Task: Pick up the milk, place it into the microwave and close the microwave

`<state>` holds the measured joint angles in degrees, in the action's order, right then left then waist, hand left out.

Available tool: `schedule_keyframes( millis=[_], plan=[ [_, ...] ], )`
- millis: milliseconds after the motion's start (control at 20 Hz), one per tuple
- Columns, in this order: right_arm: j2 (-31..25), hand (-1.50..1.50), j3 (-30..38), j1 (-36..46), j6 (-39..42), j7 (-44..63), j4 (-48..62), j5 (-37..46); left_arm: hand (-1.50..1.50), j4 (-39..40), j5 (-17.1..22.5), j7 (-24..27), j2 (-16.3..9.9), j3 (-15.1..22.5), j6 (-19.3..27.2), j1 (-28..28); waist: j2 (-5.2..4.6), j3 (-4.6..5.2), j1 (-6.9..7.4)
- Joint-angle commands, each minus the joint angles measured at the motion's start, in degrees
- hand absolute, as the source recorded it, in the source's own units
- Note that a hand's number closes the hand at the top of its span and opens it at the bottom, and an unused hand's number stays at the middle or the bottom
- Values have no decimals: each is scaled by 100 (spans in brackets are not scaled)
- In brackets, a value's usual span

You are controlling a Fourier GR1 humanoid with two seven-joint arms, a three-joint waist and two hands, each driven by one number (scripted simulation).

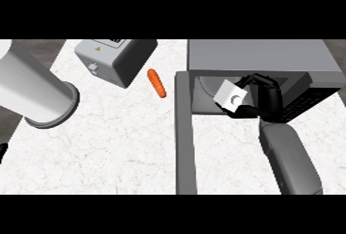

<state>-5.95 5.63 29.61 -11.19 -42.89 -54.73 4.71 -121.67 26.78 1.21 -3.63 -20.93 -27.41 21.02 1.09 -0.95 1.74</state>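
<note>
Near the counter's (121,151) front edge the open microwave door (184,137) juts out toward the viewer. Past it the right hand (265,98) has its fingers curled round the milk (230,96), tilted, just at the mouth of the microwave (260,57) by the far right corner. The left hand is barely in sight at the far left edge. Best to push the carton deeper, level it, then let go — and mind the door while withdrawing.

White milk carton (232,96) tilted inside the open grey microwave (260,57), door (184,137) swung out
</note>
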Motion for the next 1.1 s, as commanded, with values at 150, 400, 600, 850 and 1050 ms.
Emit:
schedule_keyframes(
  millis=[150,400,600,850,1050],
  plan=[
    [-263,150,93,1103,-581,930,1046,452,-150,91,26,-77,-122,98,-36,-294,-338,101,499],
    [-145,150,389,950,-974,783,932,251,-150,98,-118,-102,-107,154,1,-332,-364,100,629],
    [-105,150,662,734,-1605,478,778,270,-150,15,-252,-166,-180,235,-5,-430,-412,95,688],
    [-261,-150,612,424,-2311,24,673,893,-150,67,-371,-144,-201,255,-21,-466,-464,127,839],
    [-293,-150,662,332,-2466,-40,655,1141,-150,39,-480,-201,-261,324,1,-617,-487,114,869]
  ],
)
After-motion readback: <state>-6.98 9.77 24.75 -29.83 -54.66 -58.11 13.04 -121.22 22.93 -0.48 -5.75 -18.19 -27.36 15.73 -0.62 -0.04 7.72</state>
